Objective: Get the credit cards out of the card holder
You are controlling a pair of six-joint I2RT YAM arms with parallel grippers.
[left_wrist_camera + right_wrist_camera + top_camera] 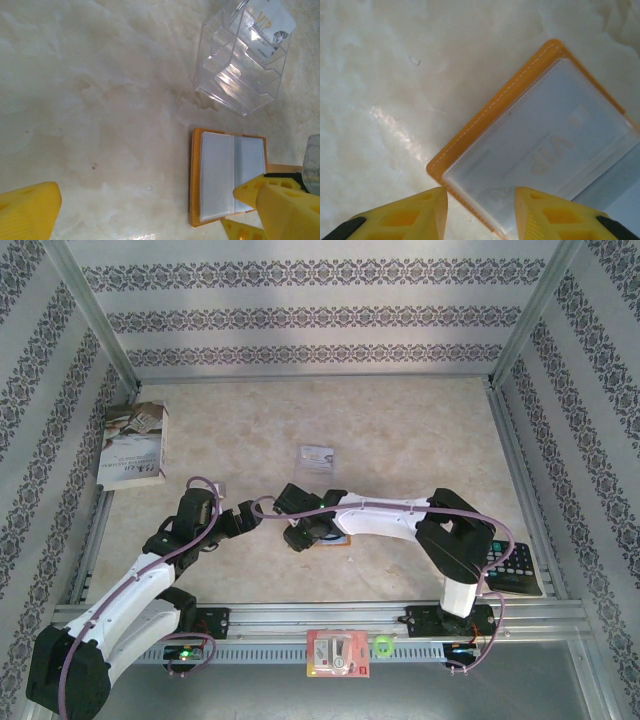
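White arms (380,518), black joints (460,540), yellow jaws

Robot lab booth — aluminium frame (97,320), patterned wall panels (310,310), marbled tabletop (400,430).

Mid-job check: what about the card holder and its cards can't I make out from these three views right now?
- Top external: the card holder lies mostly under the right gripper, leaving just an orange sliver visible.
- Right wrist: the credit card sits behind a cloudy pocket and its print is blurred. Whether more cards lie behind it cannot be told. The holder runs off the frame's right edge.
- Left wrist: yellow fingers cover the holder's lower right corner.
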